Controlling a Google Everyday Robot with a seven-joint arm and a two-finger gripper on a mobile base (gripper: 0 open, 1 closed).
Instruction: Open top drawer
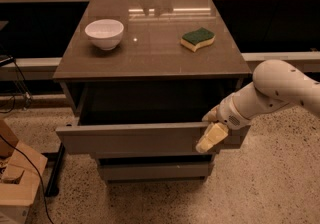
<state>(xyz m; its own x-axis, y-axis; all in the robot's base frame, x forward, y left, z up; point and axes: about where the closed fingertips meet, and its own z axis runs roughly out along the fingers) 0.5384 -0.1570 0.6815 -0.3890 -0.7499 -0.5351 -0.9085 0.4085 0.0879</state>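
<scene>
The top drawer (130, 139) of the grey-brown cabinet is pulled partly out, and its dark inside shows under the countertop. Its plain flat front faces me. My gripper (206, 132) is at the right end of that front. One cream finger (212, 138) lies on the outer face and the other reaches behind the top edge, so the open jaws straddle the front panel. The white arm (280, 90) comes in from the right.
A white bowl (104, 33) and a green-and-yellow sponge (197, 38) sit on the countertop (150, 58). A lower drawer (155, 170) is closed below. A cardboard box (17, 183) and a cable lie on the floor at left. A glass rail runs behind.
</scene>
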